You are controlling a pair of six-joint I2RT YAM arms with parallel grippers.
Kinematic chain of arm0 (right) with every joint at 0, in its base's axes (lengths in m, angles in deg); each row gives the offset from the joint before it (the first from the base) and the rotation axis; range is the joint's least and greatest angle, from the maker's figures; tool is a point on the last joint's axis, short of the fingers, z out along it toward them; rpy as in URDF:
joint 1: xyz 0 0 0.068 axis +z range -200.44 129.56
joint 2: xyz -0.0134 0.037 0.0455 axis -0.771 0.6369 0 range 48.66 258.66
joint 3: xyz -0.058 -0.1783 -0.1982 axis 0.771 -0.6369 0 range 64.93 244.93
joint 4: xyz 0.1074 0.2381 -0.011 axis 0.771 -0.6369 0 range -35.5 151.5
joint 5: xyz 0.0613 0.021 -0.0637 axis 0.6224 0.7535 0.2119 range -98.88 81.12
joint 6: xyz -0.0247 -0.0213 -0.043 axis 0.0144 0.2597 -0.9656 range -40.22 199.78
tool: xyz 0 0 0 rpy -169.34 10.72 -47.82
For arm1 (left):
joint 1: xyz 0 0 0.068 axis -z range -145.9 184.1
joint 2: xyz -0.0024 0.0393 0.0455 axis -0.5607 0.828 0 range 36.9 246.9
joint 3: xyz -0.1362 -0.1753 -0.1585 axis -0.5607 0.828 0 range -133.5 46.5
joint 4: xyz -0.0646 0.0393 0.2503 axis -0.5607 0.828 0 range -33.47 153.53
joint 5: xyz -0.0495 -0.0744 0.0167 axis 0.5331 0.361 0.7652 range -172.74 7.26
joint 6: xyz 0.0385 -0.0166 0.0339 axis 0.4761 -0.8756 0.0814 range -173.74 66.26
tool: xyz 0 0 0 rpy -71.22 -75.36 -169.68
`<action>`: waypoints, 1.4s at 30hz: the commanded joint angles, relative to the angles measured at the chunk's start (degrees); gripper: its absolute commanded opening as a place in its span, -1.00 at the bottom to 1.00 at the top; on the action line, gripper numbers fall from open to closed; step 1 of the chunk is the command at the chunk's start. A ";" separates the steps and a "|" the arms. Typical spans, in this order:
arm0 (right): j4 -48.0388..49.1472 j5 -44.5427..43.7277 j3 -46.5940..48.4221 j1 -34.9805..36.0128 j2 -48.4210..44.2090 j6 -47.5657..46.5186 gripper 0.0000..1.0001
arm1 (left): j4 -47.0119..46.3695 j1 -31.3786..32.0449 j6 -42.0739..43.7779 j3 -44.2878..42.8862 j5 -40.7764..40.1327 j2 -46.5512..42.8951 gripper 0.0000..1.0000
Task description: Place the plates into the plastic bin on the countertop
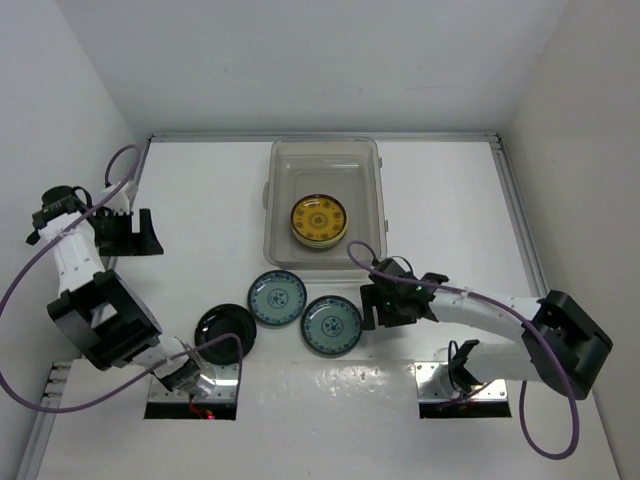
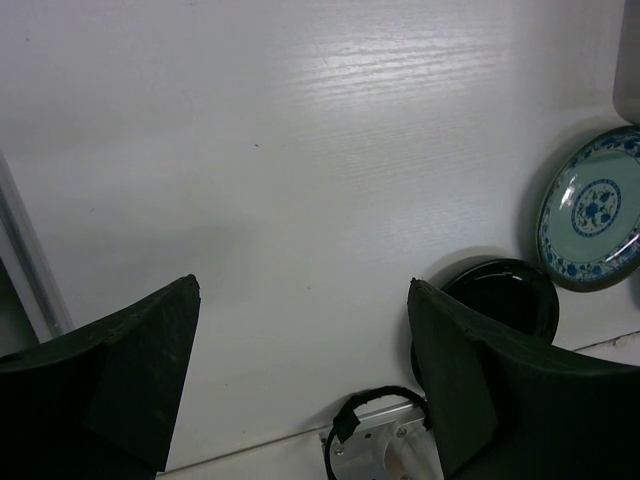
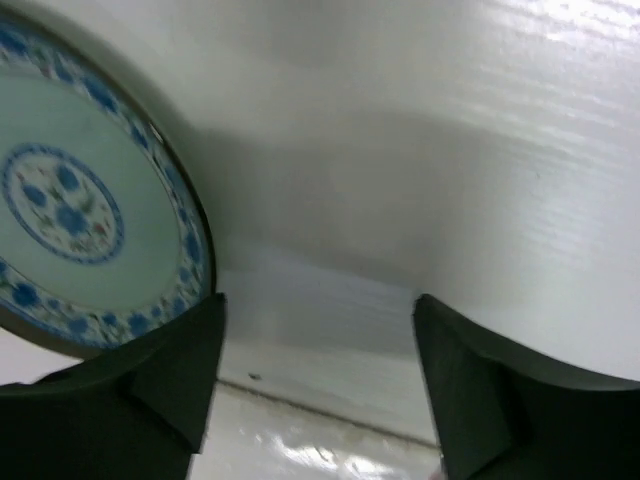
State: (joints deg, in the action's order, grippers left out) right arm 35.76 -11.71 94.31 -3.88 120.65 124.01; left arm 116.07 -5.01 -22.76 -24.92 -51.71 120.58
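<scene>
Black right claw point(image 1: 368, 305) low beside nearer blue-green plate point(image 1: 331, 325), jaws apart, empty; left claw point(image 1: 148, 233) above countertop point(image 1: 200, 200), jaws apart.

Right pincer point(image 1: 372, 305) over countertop point(image 1: 200, 200), near front edge. Nearest plate point(image 1: 332, 325) just left of it, on countertop. Middle plate point(image 1: 277, 298) further left, rims close. Far plate point(image 1: 225, 330) leftmost, slightly forward. Plastic bin point(image 1: 372, 190) behind pincer; bin plate point(image 1: 319, 220) inside. Left pincer point(image 1: 148, 232) far left, well apart from plates.

glossy white countertop point(image 2: 300, 150) w/ faint wood-like grain, translucent plastic bin point(image 1: 376, 200), shiny black plate point(image 1: 222, 322), glazed blue-green plates point(image 1: 277, 298)
</scene>
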 commanded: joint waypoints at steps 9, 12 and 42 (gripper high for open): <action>27.86 8.02 -9.78 -0.34 1.58 8.68 0.18 | 3.73 -1.40 5.40 0.14 0.70 -5.54 0.71; 23.48 5.30 -9.96 -0.25 -0.69 9.12 0.08 | 3.73 -1.40 5.40 0.14 1.31 -5.54 0.71; 5.78 13.03 31.74 -10.58 2.49 -10.92 -0.99 | 7.69 14.48 16.30 6.89 -0.34 -0.18 0.63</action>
State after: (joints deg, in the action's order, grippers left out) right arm 42.06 2.76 117.66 -5.80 116.97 115.31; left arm 121.54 5.28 -11.41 -20.68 -51.17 121.45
